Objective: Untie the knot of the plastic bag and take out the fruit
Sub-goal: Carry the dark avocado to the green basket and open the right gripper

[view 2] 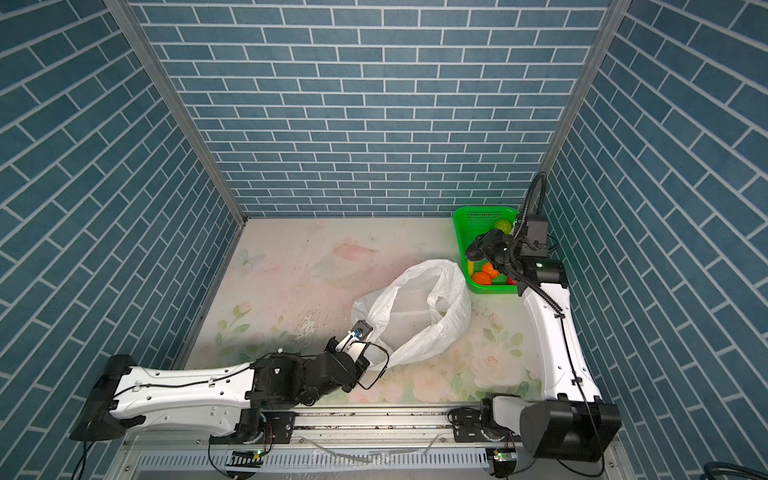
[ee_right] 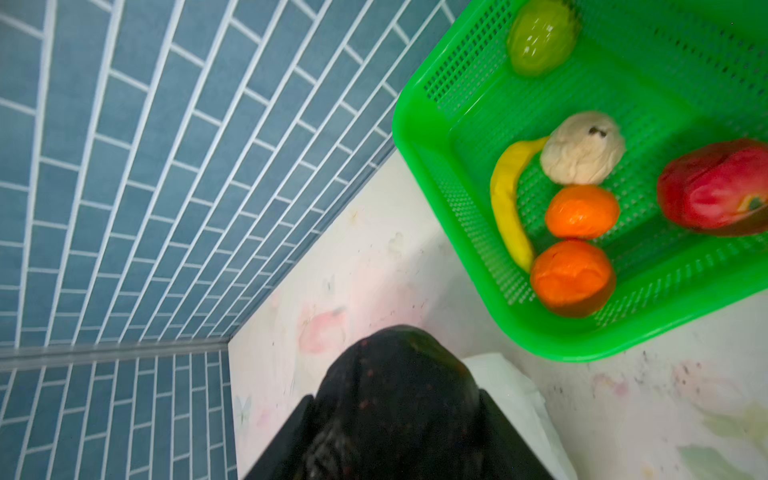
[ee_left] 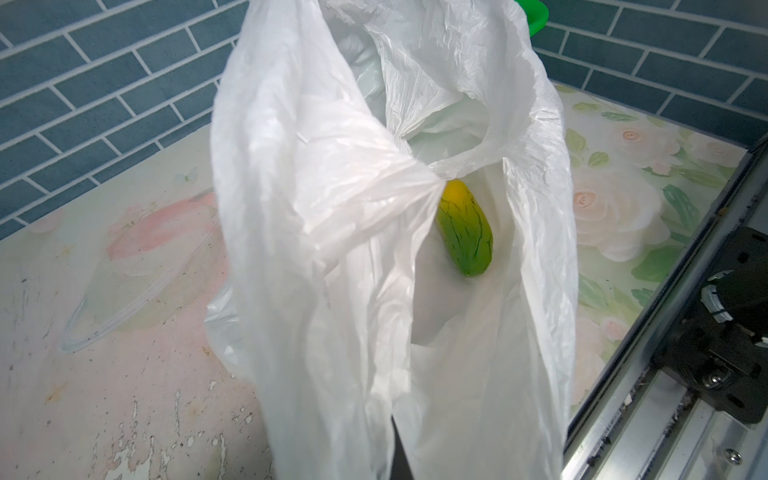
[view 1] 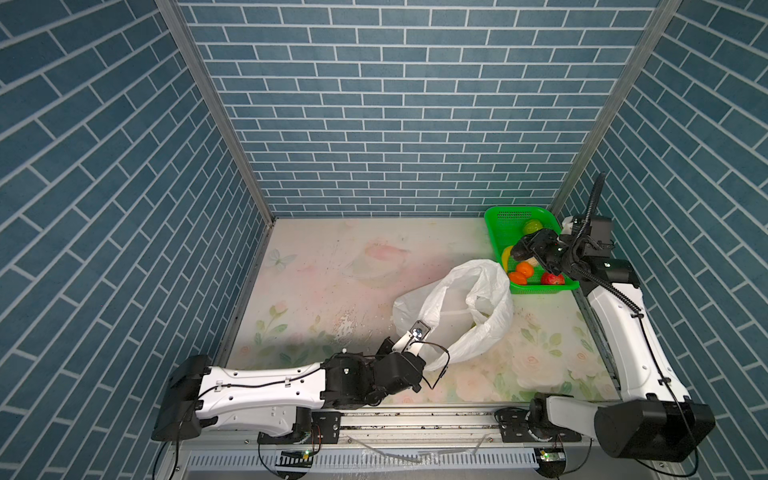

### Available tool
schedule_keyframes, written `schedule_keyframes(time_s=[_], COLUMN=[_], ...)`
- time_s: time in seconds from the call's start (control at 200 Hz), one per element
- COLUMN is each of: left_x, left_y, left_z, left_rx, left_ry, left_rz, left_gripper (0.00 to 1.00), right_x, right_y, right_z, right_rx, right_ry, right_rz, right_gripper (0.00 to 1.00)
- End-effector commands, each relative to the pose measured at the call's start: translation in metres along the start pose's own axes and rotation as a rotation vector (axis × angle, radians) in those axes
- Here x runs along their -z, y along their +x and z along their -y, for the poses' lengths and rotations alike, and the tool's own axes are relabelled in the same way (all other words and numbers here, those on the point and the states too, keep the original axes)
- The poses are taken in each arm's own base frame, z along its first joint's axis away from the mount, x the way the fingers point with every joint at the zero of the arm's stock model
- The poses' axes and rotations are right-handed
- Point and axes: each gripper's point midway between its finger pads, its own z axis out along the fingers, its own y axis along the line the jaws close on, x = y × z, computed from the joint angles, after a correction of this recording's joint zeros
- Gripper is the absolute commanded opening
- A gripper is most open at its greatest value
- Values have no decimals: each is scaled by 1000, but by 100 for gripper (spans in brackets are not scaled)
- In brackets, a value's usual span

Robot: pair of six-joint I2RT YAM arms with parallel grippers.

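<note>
The white plastic bag (view 1: 457, 307) (view 2: 415, 307) lies in the middle of the table with its mouth gaping, and no knot shows. My left gripper (view 1: 428, 353) (ee_left: 397, 453) is shut on the bag's near rim and holds it up. Inside the bag lies a yellow-green oblong fruit (ee_left: 465, 232). My right gripper (view 1: 524, 249) (ee_right: 399, 415) is shut on a dark oval fruit (ee_right: 395, 374) over the near left edge of the green basket (view 1: 498, 224) (ee_right: 419, 137). The basket holds a green round fruit (ee_right: 540, 37), a whitish knobbly one (ee_right: 582, 149), a banana (ee_right: 507, 203), two oranges (ee_right: 571, 276) and a red one (ee_right: 715, 191).
The basket sits in the back right corner against the brick walls. The bag's far edge touches the basket's front left corner. A metal rail (view 1: 415, 419) with both arm bases runs along the table's front edge.
</note>
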Motion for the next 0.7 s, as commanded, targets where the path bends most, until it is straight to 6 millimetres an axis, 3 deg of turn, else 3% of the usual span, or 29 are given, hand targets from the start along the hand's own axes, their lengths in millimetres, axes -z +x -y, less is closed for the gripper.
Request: schedule_keyframes(time_s=[0.0, 0.22, 0.425, 0.62, 0.695], left_x=[3, 5, 4, 3, 2], left_y=[2, 1, 0, -1, -1], left_z=[-12, -15, -15, -14, -14], left_rx=[-1, 4, 3, -2, -5], left_ry=[-43, -61, -67, -69, -73], left_rz=[-9, -9, -11, -14, -16], left_gripper=[0, 0, 0, 0, 0], right_x=[-24, -93, -156, -199, -212], right_y=[-25, -61, -82, -94, -96], right_z=[13, 51, 69, 80, 84], right_rx=[33, 4, -6, -15, -22], right_ry=[-4, 70, 107, 130, 141], right_rz=[61, 84, 70, 49, 33], right_gripper=[45, 45, 45, 46, 52])
